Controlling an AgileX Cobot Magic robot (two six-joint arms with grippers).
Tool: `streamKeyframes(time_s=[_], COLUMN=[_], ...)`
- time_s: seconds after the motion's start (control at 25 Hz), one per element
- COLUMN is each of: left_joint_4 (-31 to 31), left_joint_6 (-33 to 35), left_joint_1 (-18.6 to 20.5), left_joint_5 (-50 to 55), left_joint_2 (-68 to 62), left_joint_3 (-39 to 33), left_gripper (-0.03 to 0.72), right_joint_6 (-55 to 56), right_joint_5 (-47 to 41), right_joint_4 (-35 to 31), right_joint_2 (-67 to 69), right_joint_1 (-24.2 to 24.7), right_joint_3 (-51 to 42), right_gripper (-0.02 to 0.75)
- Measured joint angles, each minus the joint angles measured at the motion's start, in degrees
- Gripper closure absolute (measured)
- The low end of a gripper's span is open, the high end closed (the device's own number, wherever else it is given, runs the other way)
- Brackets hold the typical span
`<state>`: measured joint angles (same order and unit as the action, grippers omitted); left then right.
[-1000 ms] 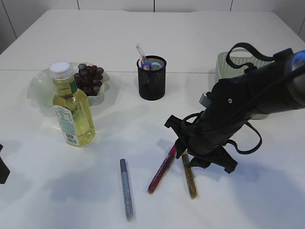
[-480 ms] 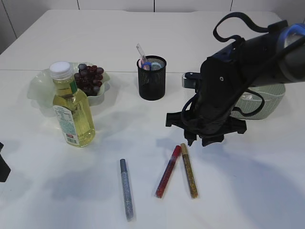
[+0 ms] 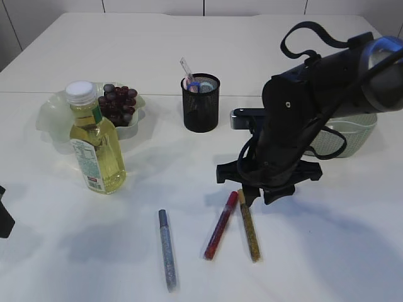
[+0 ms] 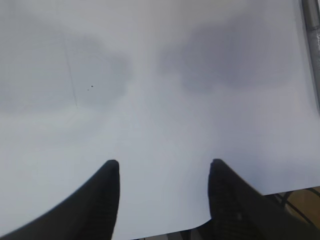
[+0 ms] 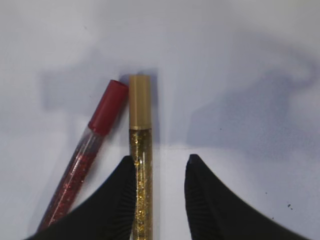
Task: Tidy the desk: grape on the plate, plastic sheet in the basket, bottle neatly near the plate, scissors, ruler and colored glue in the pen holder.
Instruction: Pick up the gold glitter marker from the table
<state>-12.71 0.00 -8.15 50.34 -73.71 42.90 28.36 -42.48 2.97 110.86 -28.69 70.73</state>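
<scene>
Right gripper (image 5: 160, 172): jaws part-open and empty, hanging over the cap ends of the red glitter glue (image 3: 221, 225) and gold glitter glue (image 3: 249, 226), which touch there.
Left gripper (image 4: 162, 175): open, empty, over bare bench (image 3: 302, 38).
Silver glitter glue (image 3: 166, 249): lies apart, to the left.
Pen holder (image 3: 201, 102): upright, already holding scissors and ruler.
Handling: the tubes look light, stiff, smooth and prone to roll; the gold one is best pinched mid-barrel, clear of the red.

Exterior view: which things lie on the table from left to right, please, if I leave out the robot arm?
Plate → bottle → silver glue pen → pen holder → red glue pen → gold glue pen → basket.
</scene>
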Motion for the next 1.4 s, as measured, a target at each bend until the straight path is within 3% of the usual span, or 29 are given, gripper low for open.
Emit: streamKeyframes(time_s=[0.64, 1.08, 1.4], left_joint_4=[0.0, 0.0, 0.0], left_joint_6=[0.0, 0.0, 0.0], left_joint_1=[0.0, 0.0, 0.0], left_joint_5=[-1.84, -2.07, -2.07], left_joint_2=[0.0, 0.0, 0.0], left_joint_3=[0.0, 0.0, 0.0], left_gripper=[0.273, 0.273, 0.273], right_joint_6=[-1.98, -1.98, -1.98], right_joint_5=[-1.9, -6.36, -8.56], right_joint_4=[-0.08, -0.05, -0.05], right_joint_2=[0.68, 6.82, 9.4], right_joint_1=[-2.09, -2.09, -2.09], right_joint_3=[0.92, 8.74, 9.35], right_gripper=[0.458, 0.458, 0.458])
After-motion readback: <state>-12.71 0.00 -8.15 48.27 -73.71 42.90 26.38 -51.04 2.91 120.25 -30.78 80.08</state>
